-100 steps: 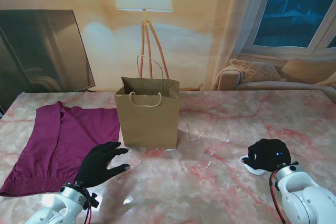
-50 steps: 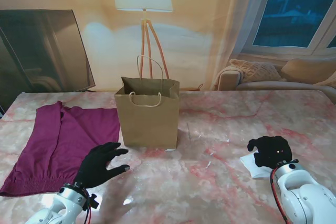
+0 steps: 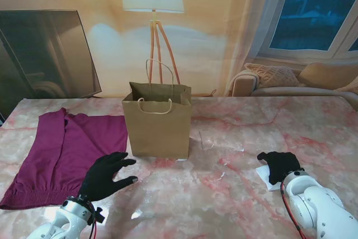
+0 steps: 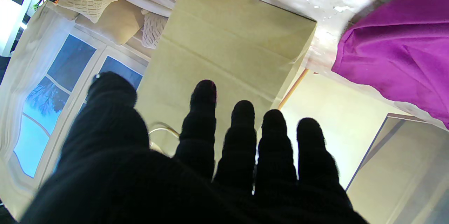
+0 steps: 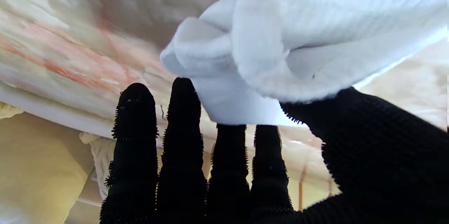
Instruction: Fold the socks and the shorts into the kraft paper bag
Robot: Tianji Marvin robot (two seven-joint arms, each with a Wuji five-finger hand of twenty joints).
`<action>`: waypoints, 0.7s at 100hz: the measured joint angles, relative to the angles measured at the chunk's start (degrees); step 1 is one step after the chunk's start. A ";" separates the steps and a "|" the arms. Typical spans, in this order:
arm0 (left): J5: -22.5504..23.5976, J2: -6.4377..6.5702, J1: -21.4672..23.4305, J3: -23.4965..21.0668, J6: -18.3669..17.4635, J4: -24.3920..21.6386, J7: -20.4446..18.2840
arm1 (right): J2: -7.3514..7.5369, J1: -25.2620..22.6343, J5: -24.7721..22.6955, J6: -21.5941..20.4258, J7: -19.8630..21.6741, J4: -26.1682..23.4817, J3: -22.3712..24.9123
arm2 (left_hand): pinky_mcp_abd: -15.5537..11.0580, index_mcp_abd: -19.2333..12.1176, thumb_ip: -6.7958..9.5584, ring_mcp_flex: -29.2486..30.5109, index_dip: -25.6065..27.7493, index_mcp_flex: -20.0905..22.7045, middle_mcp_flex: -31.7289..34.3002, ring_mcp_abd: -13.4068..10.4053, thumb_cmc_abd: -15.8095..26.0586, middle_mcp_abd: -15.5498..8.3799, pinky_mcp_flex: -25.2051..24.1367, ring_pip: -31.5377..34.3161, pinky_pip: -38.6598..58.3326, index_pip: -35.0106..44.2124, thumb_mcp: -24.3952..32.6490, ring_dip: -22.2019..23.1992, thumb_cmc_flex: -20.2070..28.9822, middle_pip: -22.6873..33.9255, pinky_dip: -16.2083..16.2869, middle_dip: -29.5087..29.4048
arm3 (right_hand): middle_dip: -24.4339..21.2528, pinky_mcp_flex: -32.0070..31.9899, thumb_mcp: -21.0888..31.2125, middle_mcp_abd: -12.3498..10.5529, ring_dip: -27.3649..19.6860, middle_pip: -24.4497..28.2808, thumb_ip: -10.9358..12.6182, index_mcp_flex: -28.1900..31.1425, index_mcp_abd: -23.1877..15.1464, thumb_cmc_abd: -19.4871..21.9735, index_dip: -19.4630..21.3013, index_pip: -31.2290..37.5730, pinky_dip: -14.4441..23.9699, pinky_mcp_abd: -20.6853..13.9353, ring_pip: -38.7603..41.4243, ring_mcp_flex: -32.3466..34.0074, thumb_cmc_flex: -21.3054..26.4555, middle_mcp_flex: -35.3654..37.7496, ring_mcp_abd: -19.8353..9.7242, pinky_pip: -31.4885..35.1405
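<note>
The kraft paper bag (image 3: 158,128) stands upright and open-topped at mid-table. The magenta shorts (image 3: 67,148) lie spread flat to its left. My left hand (image 3: 106,175) hovers open above the table by the shorts' near right edge, fingers spread toward the bag (image 4: 228,48); the shorts (image 4: 403,52) show beside it in the left wrist view. On the right, my right hand (image 3: 278,166) sits on the white socks (image 3: 264,175). In the right wrist view the bunched, folded socks (image 5: 298,41) lie between the thumb and fingers (image 5: 228,153).
The pink marble table (image 3: 235,194) reaches wide on both sides of the bag. Behind its far edge stand a floor lamp (image 3: 152,4), a dark screen (image 3: 45,54) at left and a sofa (image 3: 302,79) under the window at right.
My right hand has come down onto the white socks, bunching them up. The left hand, bag and shorts have stayed put.
</note>
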 measured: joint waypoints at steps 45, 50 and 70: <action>-0.03 0.01 -0.02 0.11 0.14 -0.03 -0.17 | -0.25 -1.67 3.84 -4.50 -1.34 -3.65 1.38 | 0.00 -0.07 0.00 0.00 0.00 0.00 0.00 -0.04 0.00 0.00 0.00 0.00 0.00 0.00 0.00 0.00 0.00 0.00 0.00 0.00 | 18.88 11.06 -2.74 -4.33 12.12 6.90 -10.29 32.08 -20.75 -5.49 16.30 24.56 0.25 0.88 20.14 13.81 2.44 22.95 -1.85 15.41; -0.03 0.01 -0.02 0.13 0.14 -0.01 -0.17 | -0.53 -2.35 5.67 -4.37 -1.91 -5.69 1.58 | 0.00 -0.07 0.00 0.00 0.00 0.00 0.00 -0.04 0.00 0.00 0.00 0.00 0.00 0.00 0.00 0.00 0.00 0.00 0.00 0.00 | 11.29 12.50 -2.76 -2.13 11.58 -0.31 -10.29 32.17 -20.75 -5.29 16.42 24.09 0.28 0.66 19.57 13.85 2.44 21.88 -1.85 17.00; 0.00 0.01 0.00 0.11 0.09 0.00 0.00 | -1.80 -1.38 9.78 -0.79 -4.38 -12.88 -1.10 | 0.00 -0.12 0.00 0.00 0.00 0.00 0.00 -0.05 0.00 0.00 0.00 0.00 0.00 0.00 0.00 0.00 0.00 0.00 0.00 0.00 | 3.08 23.91 -2.76 1.01 10.68 1.54 -10.49 32.31 -19.36 -5.18 16.44 24.08 -0.33 -0.57 25.30 25.80 2.32 30.80 -2.86 22.40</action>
